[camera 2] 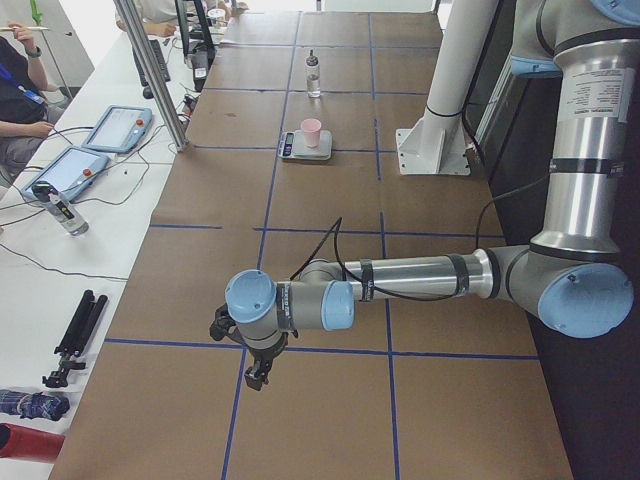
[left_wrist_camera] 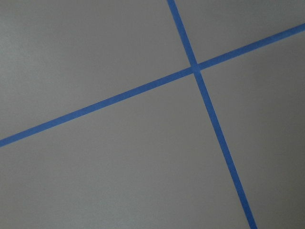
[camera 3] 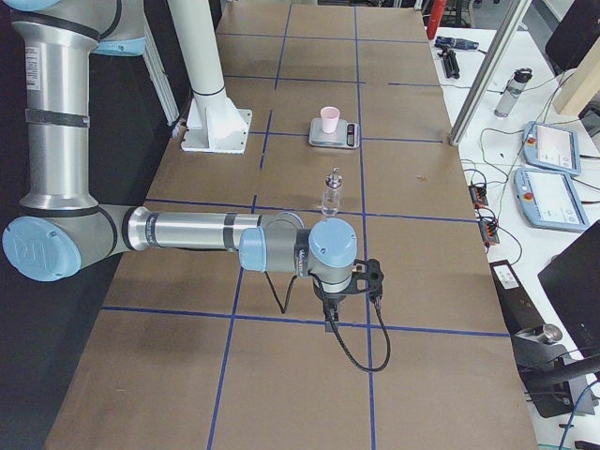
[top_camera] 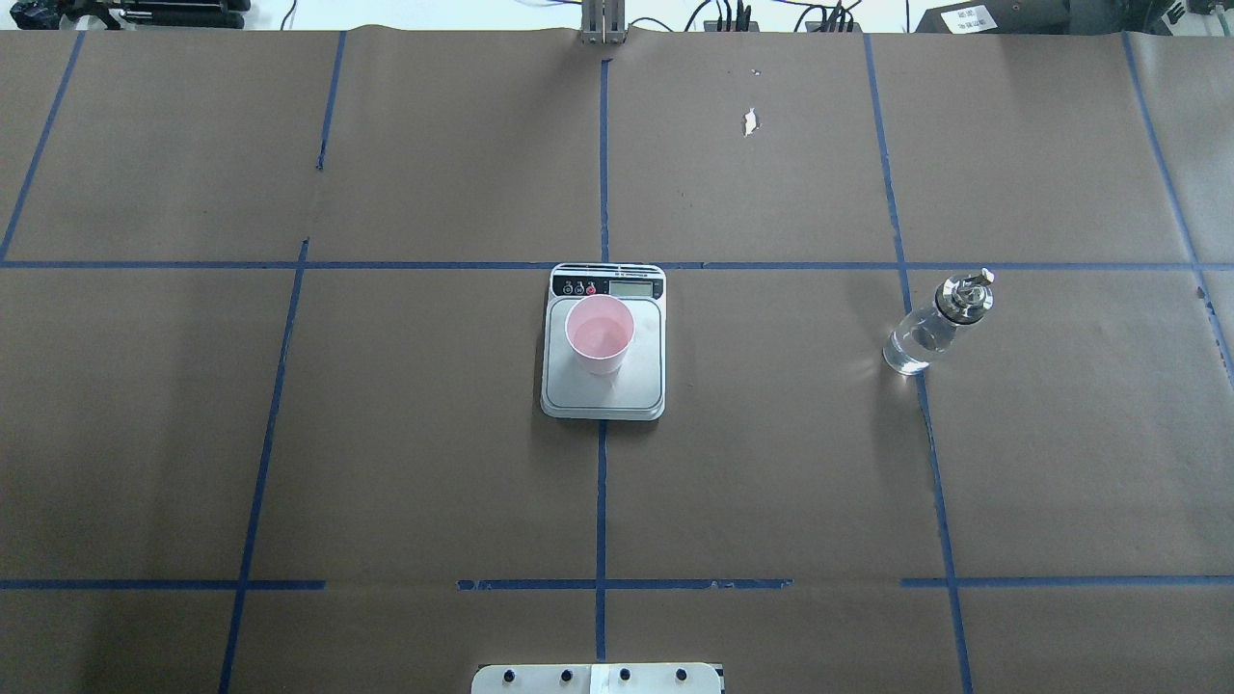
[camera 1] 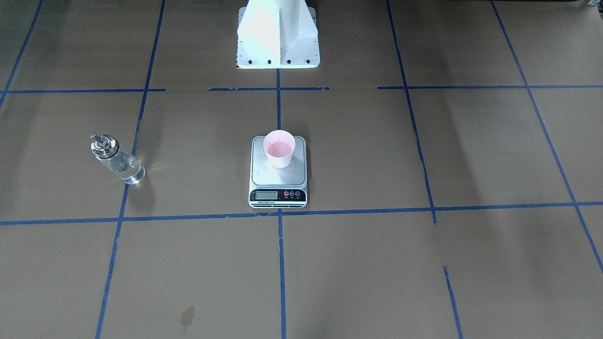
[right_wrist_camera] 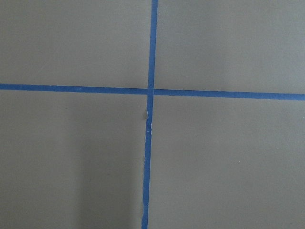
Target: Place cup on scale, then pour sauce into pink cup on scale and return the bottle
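The pink cup (camera 1: 279, 149) stands upright on the silver scale (camera 1: 278, 181) at the table's middle; both also show in the overhead view, cup (top_camera: 599, 333) on scale (top_camera: 603, 390). The glass bottle (camera 1: 117, 160) with metal cap stands upright on the table on my right side (top_camera: 930, 328), clear sauce (camera 1: 126, 170) in its lower part. Both arms are far from these things. My left gripper (camera 2: 258, 375) and right gripper (camera 3: 330, 319) show only in the side views, pointing down over bare table; I cannot tell whether they are open or shut. Both wrist views show only tape lines.
The white robot pedestal (camera 1: 278, 37) stands behind the scale. Blue tape lines (top_camera: 602, 501) grid the brown table cover. A side bench with tablets (camera 2: 115, 128) and cables runs along the operators' edge. A metal post (camera 2: 150, 70) stands at that edge.
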You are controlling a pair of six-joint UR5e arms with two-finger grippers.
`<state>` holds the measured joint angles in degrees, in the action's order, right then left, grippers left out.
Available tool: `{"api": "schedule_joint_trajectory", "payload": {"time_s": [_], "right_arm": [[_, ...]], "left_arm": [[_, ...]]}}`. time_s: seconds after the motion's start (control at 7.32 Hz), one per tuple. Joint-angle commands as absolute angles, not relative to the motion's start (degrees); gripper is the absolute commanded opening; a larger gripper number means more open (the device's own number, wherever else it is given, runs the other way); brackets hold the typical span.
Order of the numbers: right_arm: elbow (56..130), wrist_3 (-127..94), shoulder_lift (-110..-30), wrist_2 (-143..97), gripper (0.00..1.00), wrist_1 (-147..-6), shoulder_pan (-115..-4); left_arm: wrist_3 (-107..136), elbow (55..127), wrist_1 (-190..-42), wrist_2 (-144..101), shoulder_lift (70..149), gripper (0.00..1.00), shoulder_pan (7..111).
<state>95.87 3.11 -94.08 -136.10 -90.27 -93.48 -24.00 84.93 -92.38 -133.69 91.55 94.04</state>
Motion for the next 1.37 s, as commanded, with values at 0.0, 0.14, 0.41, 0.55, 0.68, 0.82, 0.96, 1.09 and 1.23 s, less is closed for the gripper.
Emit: {"api": "schedule_joint_trajectory", "payload": {"time_s": [0.0, 0.14, 0.41, 0.55, 0.68, 0.82, 0.96, 1.09, 1.23], "right_arm": [[96.06, 2.99, -93.61, -136.40, 1.00, -90.44, -92.21], [95.98, 2.99, -93.43, -136.49, 1.00, -90.44, -91.85], [95.89, 2.99, -93.51, -136.58, 1.00, -90.35, -91.76], [95.89, 2.99, -93.52, -136.58, 1.00, -90.35, -91.76], [95.89, 2.99, -93.52, -136.58, 1.00, -90.35, -91.76], [95.89, 2.99, -93.52, -136.58, 1.00, -90.18, -91.76], [95.89, 2.99, -93.52, -136.58, 1.00, -90.09, -91.76], [95.98, 2.99, -93.52, -136.58, 1.00, -90.09, -91.76], [96.06, 2.99, -93.52, -136.67, 1.00, -90.09, -91.84]], "left_arm": [[-23.99, 85.17, -90.19, -133.86, 92.28, 1.00, 95.27], [-23.91, 85.17, -89.91, -134.55, 92.11, 1.00, 95.36], [-14.22, 85.17, -90.00, -138.07, 91.93, 1.00, 95.36], [-8.93, 85.17, -90.09, -138.16, 92.11, 1.00, 95.36], [-7.66, 85.17, -90.17, -138.25, 91.67, 1.00, 95.45], [-7.65, 85.17, -90.26, -138.25, 91.58, 1.00, 95.45], [-7.56, 85.08, -90.35, -138.25, 91.58, 1.00, 95.45], [-7.56, 85.08, -90.53, -138.16, 91.58, 1.00, 95.45], [-7.56, 85.17, -90.53, -138.08, 91.67, 1.00, 95.45]]}}
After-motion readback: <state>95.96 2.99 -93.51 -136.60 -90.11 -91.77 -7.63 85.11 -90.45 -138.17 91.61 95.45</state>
